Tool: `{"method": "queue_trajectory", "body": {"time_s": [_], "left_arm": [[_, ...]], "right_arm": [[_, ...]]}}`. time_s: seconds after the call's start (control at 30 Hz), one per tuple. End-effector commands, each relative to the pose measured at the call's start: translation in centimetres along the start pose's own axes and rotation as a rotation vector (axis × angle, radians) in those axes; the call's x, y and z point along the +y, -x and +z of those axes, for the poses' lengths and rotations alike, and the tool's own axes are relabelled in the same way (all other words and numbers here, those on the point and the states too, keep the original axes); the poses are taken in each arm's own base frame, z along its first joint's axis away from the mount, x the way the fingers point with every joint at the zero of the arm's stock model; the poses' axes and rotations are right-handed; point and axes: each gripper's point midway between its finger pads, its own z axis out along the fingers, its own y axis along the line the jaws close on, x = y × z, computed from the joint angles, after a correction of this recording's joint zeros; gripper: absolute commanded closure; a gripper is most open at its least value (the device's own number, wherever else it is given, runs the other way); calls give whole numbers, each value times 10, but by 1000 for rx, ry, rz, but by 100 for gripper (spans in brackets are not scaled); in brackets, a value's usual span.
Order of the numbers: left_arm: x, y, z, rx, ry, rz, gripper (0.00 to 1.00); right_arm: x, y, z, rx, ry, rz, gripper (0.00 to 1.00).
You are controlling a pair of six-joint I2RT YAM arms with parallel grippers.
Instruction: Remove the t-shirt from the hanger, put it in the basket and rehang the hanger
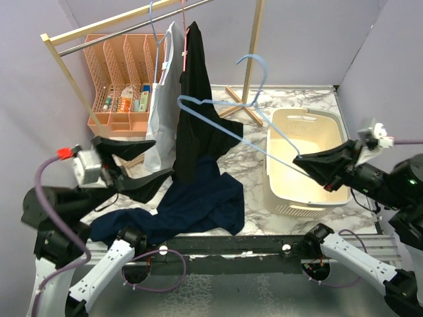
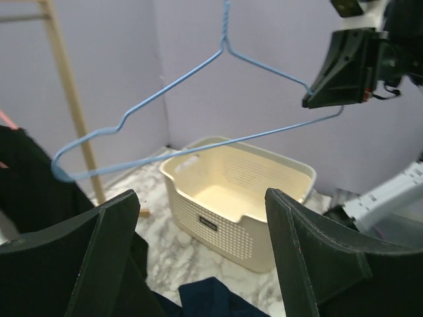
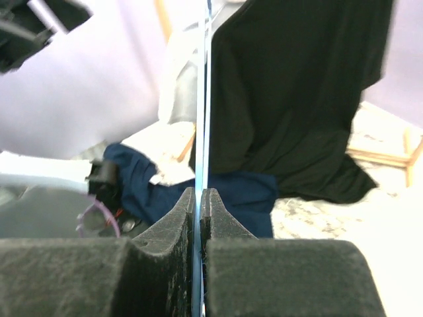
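Observation:
A bare blue wire hanger (image 1: 225, 125) hangs in the air above the table, with no garment on it. My right gripper (image 1: 305, 162) is shut on its right end; the wire (image 3: 203, 99) runs up from between the closed jaws (image 3: 200, 201). A navy t-shirt (image 1: 192, 205) lies crumpled on the marble table below the hanger, and also shows in the right wrist view (image 3: 231, 191) and left wrist view (image 2: 211, 297). My left gripper (image 1: 149, 164) is open and empty, to the left of the t-shirt, facing the hanger (image 2: 198, 145).
A black shirt (image 1: 195, 99) and a white garment (image 1: 165, 86) hang from the wooden rack's rail (image 1: 125, 30). A cream laundry basket (image 1: 330, 125) stands at the right. A peach organiser (image 1: 122, 79) stands at the back left. Purple walls enclose the table.

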Motion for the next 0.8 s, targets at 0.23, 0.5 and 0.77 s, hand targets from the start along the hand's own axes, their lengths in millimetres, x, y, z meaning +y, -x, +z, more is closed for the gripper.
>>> {"method": "queue_trajectory", "body": {"time_s": [0.23,0.5,0.77], "left_arm": [[65,-54,-30,96,396,-32,22],[114,-131,-72,327,707,-64,28],[94,-127,-90,292,672,-55,31]], "right_arm": [[-58,89,-56,-376,-466,42,99],[-117,62,31,-184,-581,55,99],[-153,60,125,-116,-557,54,99]]}}
